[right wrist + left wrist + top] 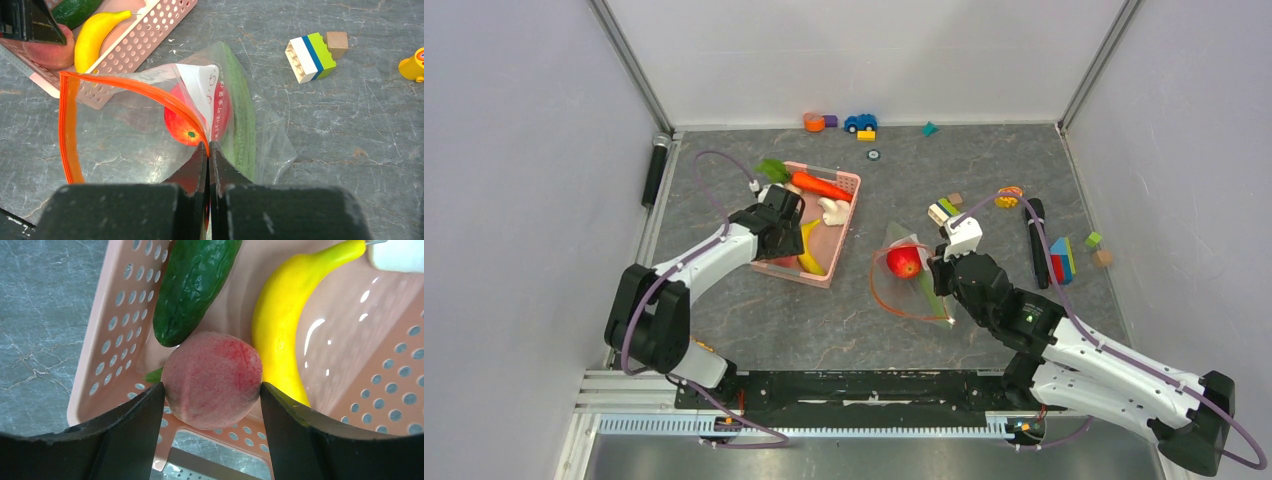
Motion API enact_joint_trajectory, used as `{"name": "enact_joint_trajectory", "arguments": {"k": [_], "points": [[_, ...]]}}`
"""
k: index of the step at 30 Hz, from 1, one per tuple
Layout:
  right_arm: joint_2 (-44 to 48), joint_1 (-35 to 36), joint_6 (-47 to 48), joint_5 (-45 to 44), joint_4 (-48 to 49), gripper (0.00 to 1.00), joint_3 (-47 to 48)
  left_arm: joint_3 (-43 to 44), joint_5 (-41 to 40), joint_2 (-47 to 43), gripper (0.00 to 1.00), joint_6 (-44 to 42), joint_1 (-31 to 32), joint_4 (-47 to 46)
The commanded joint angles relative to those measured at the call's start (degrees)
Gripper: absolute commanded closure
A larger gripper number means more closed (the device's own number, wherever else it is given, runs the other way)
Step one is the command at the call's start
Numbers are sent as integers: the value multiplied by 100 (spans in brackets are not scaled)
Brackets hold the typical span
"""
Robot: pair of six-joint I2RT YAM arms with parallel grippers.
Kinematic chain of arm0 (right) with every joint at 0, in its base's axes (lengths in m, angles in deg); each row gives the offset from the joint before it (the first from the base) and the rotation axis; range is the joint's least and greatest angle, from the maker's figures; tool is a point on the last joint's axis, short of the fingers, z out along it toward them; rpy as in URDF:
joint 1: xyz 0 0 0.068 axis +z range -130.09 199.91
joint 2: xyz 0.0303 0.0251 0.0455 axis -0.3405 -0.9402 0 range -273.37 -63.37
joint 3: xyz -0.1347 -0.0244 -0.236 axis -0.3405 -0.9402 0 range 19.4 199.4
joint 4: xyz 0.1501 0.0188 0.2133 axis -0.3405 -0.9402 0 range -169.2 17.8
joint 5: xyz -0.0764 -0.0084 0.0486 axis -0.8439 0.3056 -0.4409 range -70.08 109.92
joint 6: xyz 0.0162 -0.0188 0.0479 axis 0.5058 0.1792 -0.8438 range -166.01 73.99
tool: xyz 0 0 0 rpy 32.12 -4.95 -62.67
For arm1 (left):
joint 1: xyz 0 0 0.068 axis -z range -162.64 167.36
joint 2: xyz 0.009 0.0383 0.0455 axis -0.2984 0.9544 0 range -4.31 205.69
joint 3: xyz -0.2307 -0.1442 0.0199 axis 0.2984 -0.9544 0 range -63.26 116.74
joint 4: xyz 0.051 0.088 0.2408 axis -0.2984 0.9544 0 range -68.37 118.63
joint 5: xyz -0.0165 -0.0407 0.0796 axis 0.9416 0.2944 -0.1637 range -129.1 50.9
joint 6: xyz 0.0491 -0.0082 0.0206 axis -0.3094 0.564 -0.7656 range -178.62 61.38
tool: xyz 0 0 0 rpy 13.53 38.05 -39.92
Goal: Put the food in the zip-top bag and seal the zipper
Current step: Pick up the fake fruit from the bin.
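Straddling the pink peach (212,379) in the basket (115,330), the left gripper (212,405) has its jaws wide, both just touching the fruit. The right gripper (208,150) is pinched tight on the bag's (150,130) orange zipper (70,125), tomato (182,127) and cucumber (242,125) inside.

One overhead view, two close wrist views.
The top camera looks down from behind the arms; both wrist cameras sit close, sharing the pink perforated plastic basket (844,185) (115,340) (150,30).
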State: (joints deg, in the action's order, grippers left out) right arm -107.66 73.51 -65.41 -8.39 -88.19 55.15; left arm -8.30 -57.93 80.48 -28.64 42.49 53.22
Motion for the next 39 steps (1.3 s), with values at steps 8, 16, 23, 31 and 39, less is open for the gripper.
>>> {"name": "enact_joint_trajectory", "arguments": {"k": [8,16,23,31,39], "points": [[102,7,62,-439,213,100,-85,444,464,715,40,-277,-25,-74],[129,1,61,-557,202,100,-72,319,756,565,62,-241,-25,-117],[164,2,49,-609,218,100,-95,394,660,420,76,-169,-25,-98],[211,3,27,-639,216,100,-103,407,436,-506,80,45,-25,0],[155,1,-53,-621,213,100,-112,170,1118,-1685,81,244,-1,-150]]}}
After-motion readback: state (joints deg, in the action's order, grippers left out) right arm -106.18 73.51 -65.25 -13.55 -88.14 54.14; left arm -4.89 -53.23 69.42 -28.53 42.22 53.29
